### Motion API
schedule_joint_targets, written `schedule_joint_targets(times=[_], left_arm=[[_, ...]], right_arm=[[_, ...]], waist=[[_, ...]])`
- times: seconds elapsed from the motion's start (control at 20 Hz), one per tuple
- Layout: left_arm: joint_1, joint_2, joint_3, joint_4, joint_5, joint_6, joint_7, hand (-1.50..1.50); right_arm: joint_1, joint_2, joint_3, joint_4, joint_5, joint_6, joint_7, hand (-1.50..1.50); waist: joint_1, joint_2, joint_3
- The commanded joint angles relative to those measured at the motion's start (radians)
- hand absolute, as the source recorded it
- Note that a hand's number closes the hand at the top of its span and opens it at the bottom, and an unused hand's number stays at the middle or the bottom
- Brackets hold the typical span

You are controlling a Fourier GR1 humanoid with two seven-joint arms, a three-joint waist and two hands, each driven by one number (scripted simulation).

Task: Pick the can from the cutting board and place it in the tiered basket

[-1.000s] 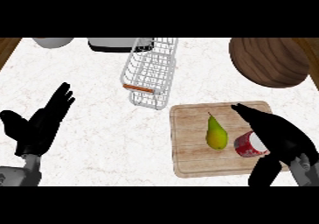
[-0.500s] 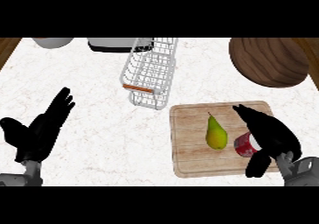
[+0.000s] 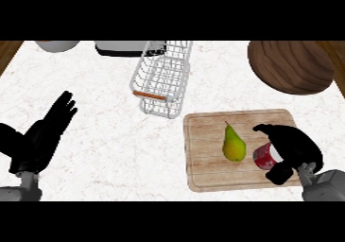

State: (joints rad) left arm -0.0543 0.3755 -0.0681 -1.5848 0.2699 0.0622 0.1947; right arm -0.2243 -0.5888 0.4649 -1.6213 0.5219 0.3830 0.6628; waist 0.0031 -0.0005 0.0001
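Can (image 3: 263, 156), red with a light band, lies at the right edge of the cutting board (image 3: 206, 137), partly hidden under the right hand (image 3: 292, 147). That hand comes over it from the right, fingers and thumb still closing round the can's body, so I read it as not yet grasping the can. The can is still resting on the board.

Pear (image 3: 233, 144) stands just left of the can, stem pointing to the table's far edge, close but apparently not touching. Approach from the right makes sense: it keeps the fingers clear of the pear.

Cutting board sits near the table's front right corner. Tiered basket (image 3: 162, 78), white wire with an orange handle bar, is toward the far edge around mid-table, beyond the board's far left corner. Route to it runs up and left, over or past the pear, so the lift should clear the pear before any traverse.

Left hand (image 3: 39, 134) is at the table's left front, fingers straight and up, released, resting, holding nothing.

Brown wooden bowl (image 3: 290, 66) at the far right corner, off the route.
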Motion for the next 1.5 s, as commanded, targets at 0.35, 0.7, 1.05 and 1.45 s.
schedule_joint_targets(times=[0.35, 0.7, 1.05, 1.45], left_arm=[[0.043, -0.026, 0.029, -0.088, -0.018, -0.041, 0.058, 0.0], [0.02, -0.07, 0.024, -0.039, -0.078, -0.007, 0.024, 0.0], [0.014, -0.058, 0.041, 0.002, -0.06, -0.054, -0.012, 0.0], [0.023, -0.06, 0.056, 0.011, -0.058, -0.05, -0.004, 0.0]], right_arm=[[0.041, 0.006, 0.006, 0.032, 0.128, 0.097, -0.159, 1.5], [0.02, -0.083, -0.113, 0.208, 0.241, -0.123, -0.411, 1.5], [-0.049, -0.046, -0.241, 0.382, 0.295, -0.479, -0.579, 1.5], [-0.064, 0.055, -0.432, 0.156, -0.012, -0.56, -0.733, 1.5]], waist=[[0.001, -0.001, 0.0], [0.004, 0.002, 0.001], [0.005, 0.004, 0.002], [-0.018, -0.007, 0.001]])
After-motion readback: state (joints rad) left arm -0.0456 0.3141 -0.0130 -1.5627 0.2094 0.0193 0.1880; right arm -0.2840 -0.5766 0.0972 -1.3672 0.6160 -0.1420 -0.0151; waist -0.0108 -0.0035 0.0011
